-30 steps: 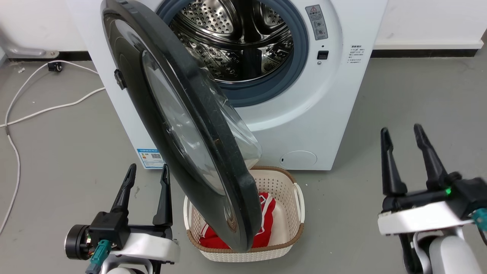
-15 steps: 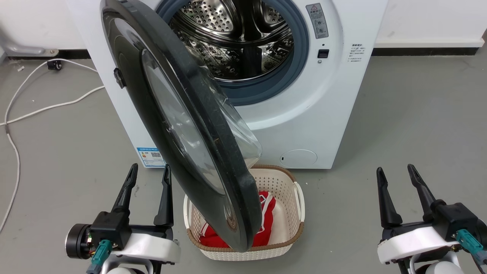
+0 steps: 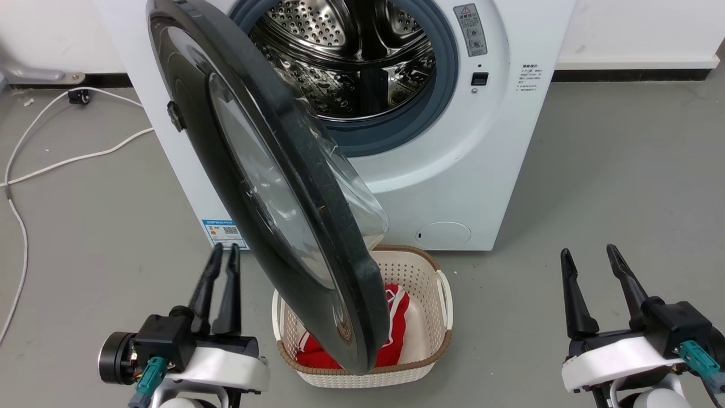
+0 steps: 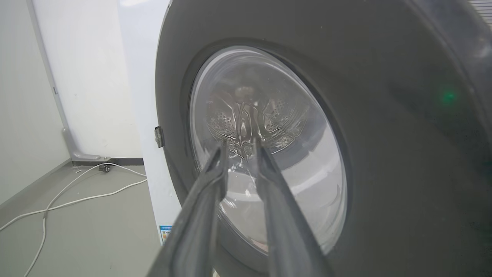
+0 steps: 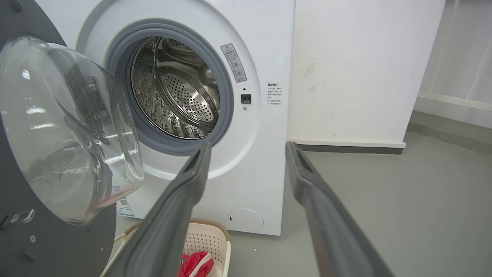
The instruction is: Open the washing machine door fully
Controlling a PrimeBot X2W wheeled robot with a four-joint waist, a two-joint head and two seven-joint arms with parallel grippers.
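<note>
status: left gripper (image 3: 225,251) changed in the last half second. its fingers went from a wide spread to a slim gap, and they grip nothing. the arm itself sits at the same low spot, just left of the door's (image 3: 266,187) lower edge. in the left wrist view the narrowed gripper (image 4: 239,143) points at the glass on the door's (image 4: 384,134) outer face; contact cannot be judged there.

right gripper (image 3: 588,252) dropped about a second ago and has held since, fingers wide and empty, well apart from the washing machine (image 3: 453,170).

door: part open, swung out on its left hinge, lower edge hanging over the basket (image 3: 447,294) with the red cloth (image 3: 396,317). drum (image 3: 351,62) exposed. door angle unchanged across the three head pictures.

reading: the pinched fingers look like preparation for a push or hook on the door, not a grasp. the task is only part done, as the door has yet to swing back to the left.
</note>
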